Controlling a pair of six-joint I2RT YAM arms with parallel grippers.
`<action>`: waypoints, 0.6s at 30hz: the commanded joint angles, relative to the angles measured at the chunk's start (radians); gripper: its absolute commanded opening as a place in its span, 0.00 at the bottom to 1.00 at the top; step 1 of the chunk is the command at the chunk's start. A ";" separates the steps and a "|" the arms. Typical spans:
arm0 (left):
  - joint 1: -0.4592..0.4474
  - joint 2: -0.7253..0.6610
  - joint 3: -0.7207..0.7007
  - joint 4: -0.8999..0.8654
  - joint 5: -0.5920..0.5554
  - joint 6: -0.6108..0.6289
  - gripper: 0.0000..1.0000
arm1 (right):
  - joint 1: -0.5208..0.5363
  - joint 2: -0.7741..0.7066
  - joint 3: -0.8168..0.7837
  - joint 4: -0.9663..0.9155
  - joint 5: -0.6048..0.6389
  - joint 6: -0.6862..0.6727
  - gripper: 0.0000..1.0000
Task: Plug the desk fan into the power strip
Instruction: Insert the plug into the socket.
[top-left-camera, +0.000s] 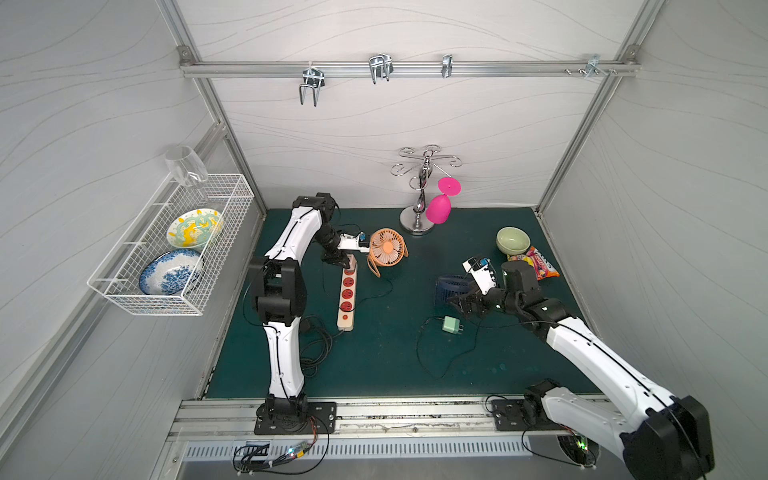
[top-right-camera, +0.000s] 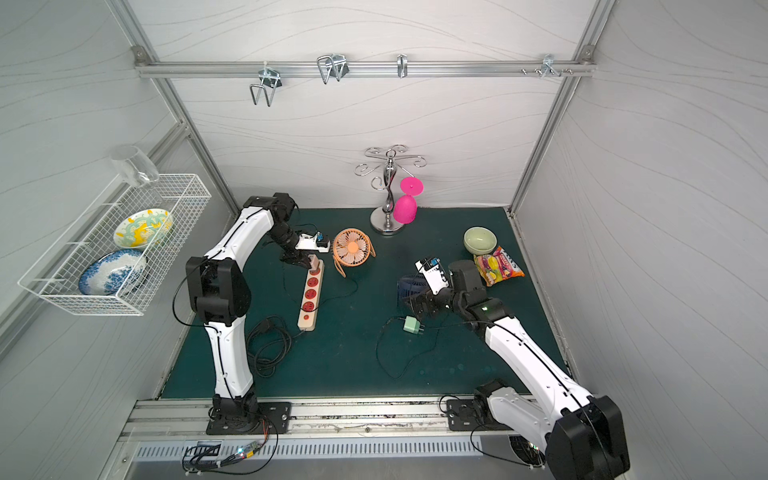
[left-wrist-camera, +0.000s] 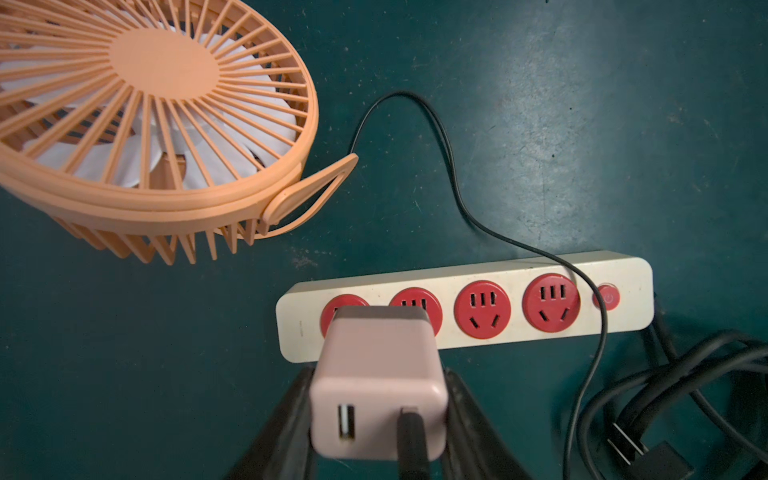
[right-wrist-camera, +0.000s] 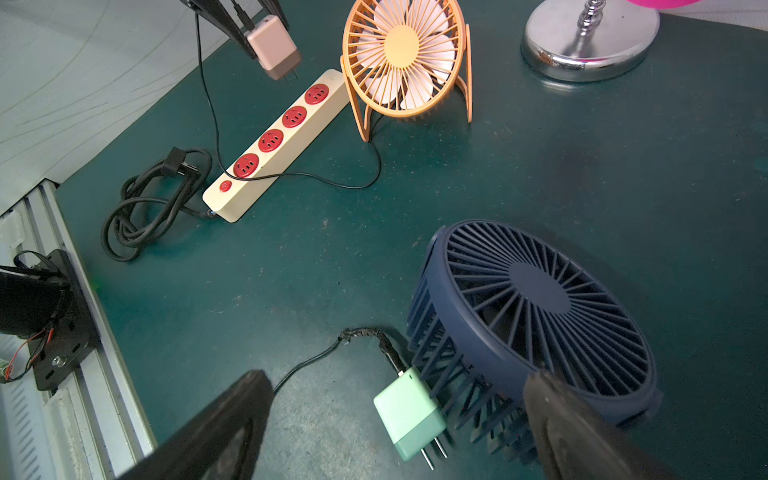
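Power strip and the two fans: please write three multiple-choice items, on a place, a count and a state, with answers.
1. Where does the mint-green adapter lie?
A) on the mat beside the blue fan
B) in the wire basket
C) in the green bowl

2. How many red sockets has the power strip?
A) three
B) four
C) six

3. The pink adapter is:
A) loose on the mat
B) held by the left gripper, prongs bare
C) fully plugged in

1 A: it lies next to that fan.
2 B: four in one row.
3 B: the jaws clamp it above the strip's end.
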 joint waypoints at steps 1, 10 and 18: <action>0.003 0.016 -0.006 0.043 0.000 -0.011 0.00 | -0.004 0.004 0.028 -0.010 -0.008 0.007 0.99; 0.004 0.051 0.002 0.060 0.000 -0.036 0.00 | -0.005 0.015 0.034 -0.019 -0.022 0.007 0.99; 0.004 0.094 0.020 0.065 -0.026 -0.086 0.00 | -0.005 0.021 0.036 -0.026 -0.027 0.005 0.99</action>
